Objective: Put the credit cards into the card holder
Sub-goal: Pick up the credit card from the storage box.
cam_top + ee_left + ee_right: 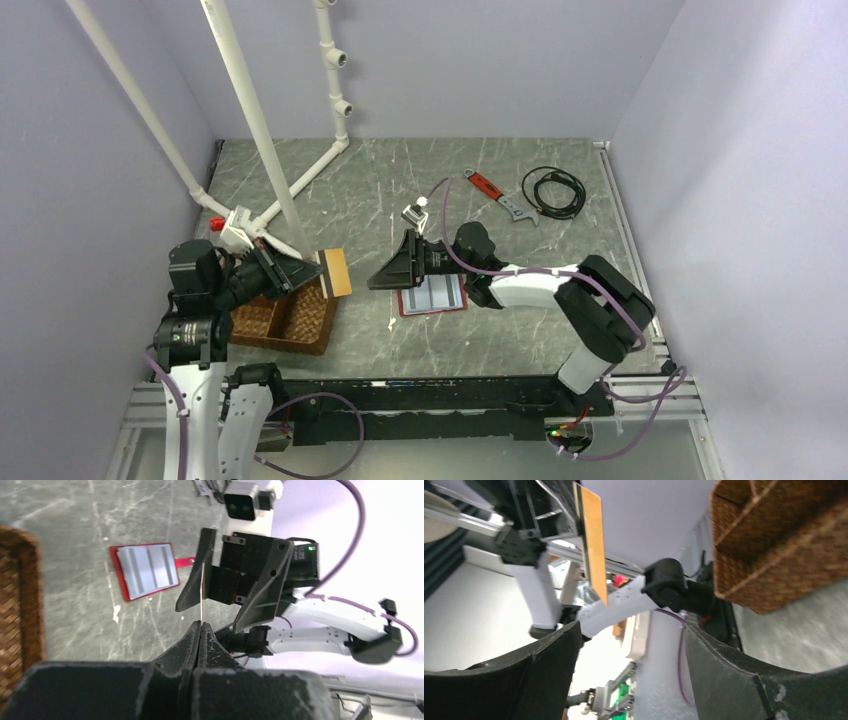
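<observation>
The left gripper (pixel 313 268) clamps the gold card (pixel 337 272) edge-on toward the right gripper (pixel 388 273) (jaws wide, holding nothing), near the open holder (pixel 440 296).

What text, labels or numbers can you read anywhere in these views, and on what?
No legible text in any view.
gold-brown card: no print visible at this angle.
card holder: plain sleeves, no lettering seen.
wrench: any marking is too small to read.
green board: blurred, nothing readable.
</observation>
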You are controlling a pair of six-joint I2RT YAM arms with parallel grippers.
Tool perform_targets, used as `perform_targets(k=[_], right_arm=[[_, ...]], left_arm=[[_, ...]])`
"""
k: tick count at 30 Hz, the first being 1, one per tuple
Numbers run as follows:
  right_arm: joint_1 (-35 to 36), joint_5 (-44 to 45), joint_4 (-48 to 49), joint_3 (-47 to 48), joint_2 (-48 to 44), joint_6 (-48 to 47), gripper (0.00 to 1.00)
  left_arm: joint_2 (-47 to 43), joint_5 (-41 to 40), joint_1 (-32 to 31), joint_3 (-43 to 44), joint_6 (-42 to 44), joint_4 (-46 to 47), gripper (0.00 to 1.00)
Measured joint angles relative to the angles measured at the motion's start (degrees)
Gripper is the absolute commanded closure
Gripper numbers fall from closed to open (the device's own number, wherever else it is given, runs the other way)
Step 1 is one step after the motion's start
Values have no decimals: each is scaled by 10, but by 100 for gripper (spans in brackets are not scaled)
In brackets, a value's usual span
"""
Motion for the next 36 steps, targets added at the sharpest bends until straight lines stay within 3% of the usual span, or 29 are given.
perform_targets(k=[4,12,18,19,21,23,25,27,29,32,36], right_arm=[[1,0,129,0,37,96,30],[17,5,163,20,40,132,49],[30,7,187,42,53,153,71],[31,8,189,44,57,156,78],[32,10,189,47,62,160,100],[32,12,183,48,63,157,100],[29,14,169,48,63,154,100],[20,14,126,45,52,130,100],[-9,17,13,32,14,68,100],[-76,38,-204,30,-55,-72,100],[-159,59,-466,40,-104,-286,100]], left_arm=[[0,54,0,-38,-36,83,100],[-7,94,0,-103,-106,207,100],[-16,102,0,-118,-136,257,100],[-16,103,0,-120,-140,264,100],[-16,104,0,-127,-149,275,100],[-16,104,0,-134,-159,288,100],[-14,106,0,-139,-161,296,75],[-5,102,-1,-130,-131,271,57],[19,90,-8,-90,-77,192,33],[60,62,-25,-12,14,97,31],[61,37,-47,10,81,57,40]])
